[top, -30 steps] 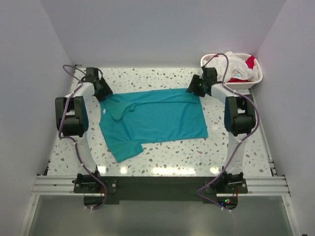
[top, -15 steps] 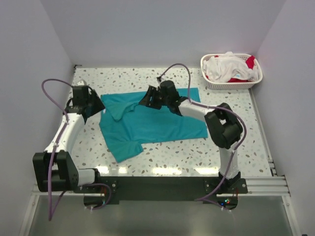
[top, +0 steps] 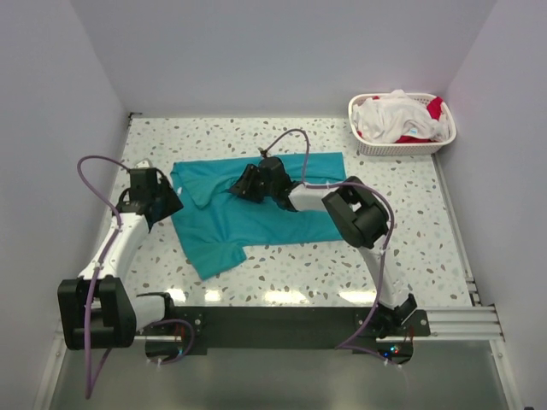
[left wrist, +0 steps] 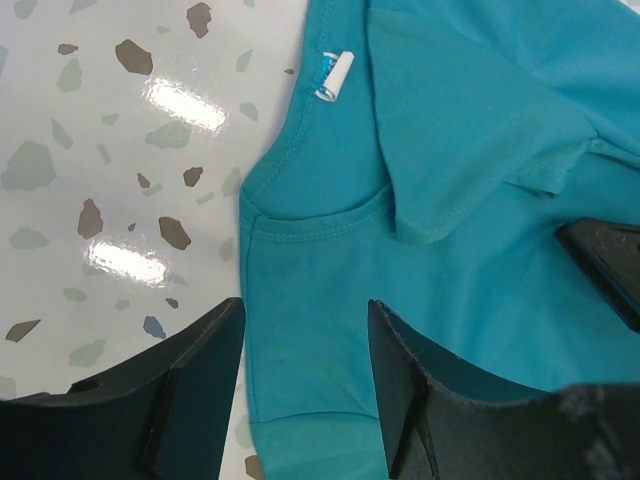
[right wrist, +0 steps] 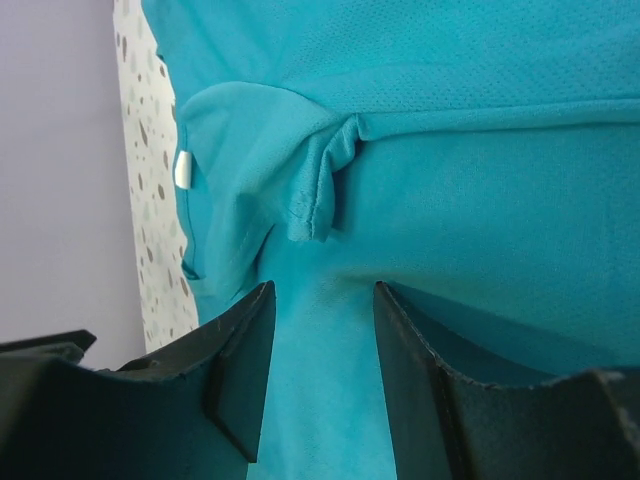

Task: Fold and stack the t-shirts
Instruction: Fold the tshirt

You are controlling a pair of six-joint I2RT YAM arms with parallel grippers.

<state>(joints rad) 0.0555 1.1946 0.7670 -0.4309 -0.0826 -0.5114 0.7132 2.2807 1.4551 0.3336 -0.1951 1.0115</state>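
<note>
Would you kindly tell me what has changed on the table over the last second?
The right gripper swung left from the far corner by the basket and now hovers open over the teal t-shirt, near its folded sleeve. The left gripper drew back beside the collar, open. T-shirt and basket barely moved.

Between the spread fingers of the left claw [left wrist: 305, 330] lies only the flat teal shirt [top: 256, 218]. On its outer side bare speckled table [top: 149, 145] runs clear to the side wall [top: 51, 171]. Just ahead of the right claw [top: 245, 184] a folded sleeve [right wrist: 315, 190] makes a low ridge, and the other claw sits beyond it, apart. The basket [top: 363, 145], heaped with white and red shirts [top: 402, 115], stands well behind the right claw.
</note>
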